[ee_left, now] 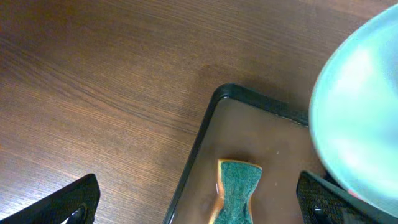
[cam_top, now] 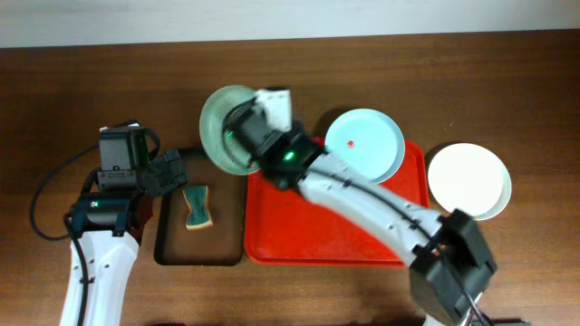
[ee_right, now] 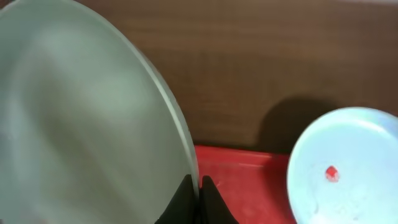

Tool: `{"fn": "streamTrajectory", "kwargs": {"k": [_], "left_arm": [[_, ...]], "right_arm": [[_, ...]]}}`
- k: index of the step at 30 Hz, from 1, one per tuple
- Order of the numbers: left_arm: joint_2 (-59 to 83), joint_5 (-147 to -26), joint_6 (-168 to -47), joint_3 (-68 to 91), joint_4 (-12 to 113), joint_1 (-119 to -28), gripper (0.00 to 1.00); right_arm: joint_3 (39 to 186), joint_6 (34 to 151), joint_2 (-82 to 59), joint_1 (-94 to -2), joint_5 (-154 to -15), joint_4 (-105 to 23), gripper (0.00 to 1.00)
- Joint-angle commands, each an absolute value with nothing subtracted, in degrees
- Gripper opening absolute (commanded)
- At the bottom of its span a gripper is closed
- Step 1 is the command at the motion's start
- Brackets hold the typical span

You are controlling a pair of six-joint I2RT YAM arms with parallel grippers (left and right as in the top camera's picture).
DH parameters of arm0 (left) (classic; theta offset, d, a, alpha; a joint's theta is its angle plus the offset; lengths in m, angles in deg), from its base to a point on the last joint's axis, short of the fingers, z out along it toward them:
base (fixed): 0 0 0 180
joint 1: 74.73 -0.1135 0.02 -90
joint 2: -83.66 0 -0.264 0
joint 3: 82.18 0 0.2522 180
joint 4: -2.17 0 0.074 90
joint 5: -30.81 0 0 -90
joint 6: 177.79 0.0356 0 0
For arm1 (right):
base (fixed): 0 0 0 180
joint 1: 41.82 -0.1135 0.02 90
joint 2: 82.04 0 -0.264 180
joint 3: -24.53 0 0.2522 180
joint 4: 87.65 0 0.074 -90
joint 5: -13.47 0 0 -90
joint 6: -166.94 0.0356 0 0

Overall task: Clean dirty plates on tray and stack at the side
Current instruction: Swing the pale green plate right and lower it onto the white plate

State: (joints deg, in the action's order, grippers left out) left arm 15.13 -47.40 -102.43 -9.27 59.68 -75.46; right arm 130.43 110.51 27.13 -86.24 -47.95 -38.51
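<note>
My right gripper is shut on the rim of the mint green plate and holds it tilted up over the red tray's left far corner; the fingers pinch its edge. The pale blue plate with a small red smear lies on the tray's far right, also in the right wrist view. The white plate lies on the table right of the tray. My left gripper is open above the sponge. The green plate shows at the right of the left wrist view.
A narrow black tray lies left of the red tray with a green-and-yellow sponge in it, also in the left wrist view. The left arm hovers beside it. Brown wooden table all round.
</note>
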Motion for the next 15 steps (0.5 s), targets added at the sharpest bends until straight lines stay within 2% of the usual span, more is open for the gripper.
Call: {"fn": "streamTrajectory", "kwargs": {"k": [1,5,6,11,15], "left_arm": [[15.1,-47.8,-103.2,-8.2,59.7,-75.7,0.99],[15.1,-47.8,-103.2,-8.2,59.7,-75.7,0.99],[15.1,-47.8,-103.2,-8.2,59.7,-75.7,0.99],[15.1,-47.8,-103.2,-8.2,59.7,-75.7,0.99],[15.1,-47.8,-103.2,-8.2,59.7,-75.7,0.99]], "right_arm": [[131.3,114.9,19.8,-76.1,-65.7,-35.9,0.04],[131.3,114.9,18.0,-59.4,-78.9,-27.5,0.04],[131.2,114.9,18.0,-52.4,-82.2,-22.8,0.04],[131.2,111.7,18.0,-26.6,-82.2,-7.9,0.04],[128.2,110.8,18.1,-14.5,-80.9,-4.5,0.04]]}}
